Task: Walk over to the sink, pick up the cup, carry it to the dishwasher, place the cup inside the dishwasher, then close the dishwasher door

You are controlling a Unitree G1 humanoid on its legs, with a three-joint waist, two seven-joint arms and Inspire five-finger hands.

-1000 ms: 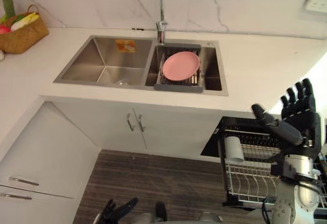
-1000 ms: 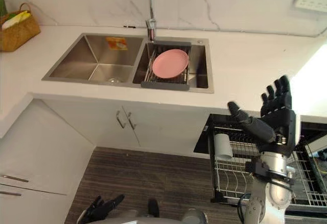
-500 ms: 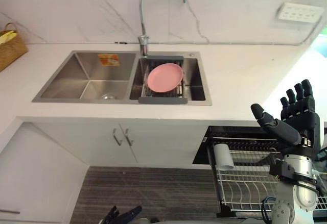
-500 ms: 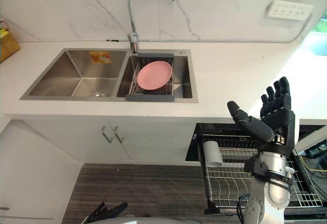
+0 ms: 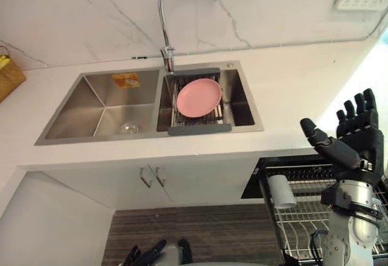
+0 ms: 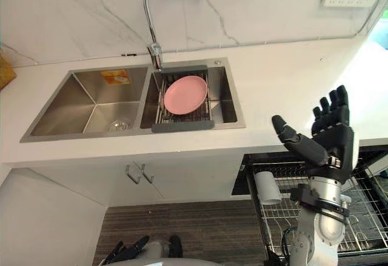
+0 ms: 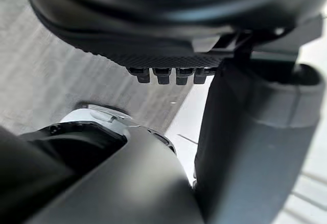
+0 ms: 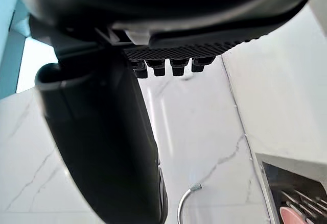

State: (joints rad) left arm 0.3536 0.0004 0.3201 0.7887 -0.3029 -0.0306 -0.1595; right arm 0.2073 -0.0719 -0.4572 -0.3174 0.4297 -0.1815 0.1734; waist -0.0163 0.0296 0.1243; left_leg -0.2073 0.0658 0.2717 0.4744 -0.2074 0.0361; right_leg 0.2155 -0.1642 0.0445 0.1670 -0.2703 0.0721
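Left eye view: the white cup (image 5: 282,191) sits in the pulled-out dishwasher rack (image 5: 303,217) at lower right, below the countertop (image 5: 291,90). The right hand (image 5: 359,140) is raised at the right edge, its fingers straight and spread wide, holding nothing. At centre, a pink plate (image 5: 199,97) rests in the sink (image 5: 97,111) under the faucet (image 5: 167,55).

Right eye view: the left hand (image 6: 126,252) hangs at the bottom edge, fingers relaxed, empty.

Left wrist view: its fingertips (image 7: 168,74) point out over the wooden floor (image 7: 61,71).

Right wrist view: straight fingertips (image 8: 163,70) face the marble wall (image 8: 204,132).
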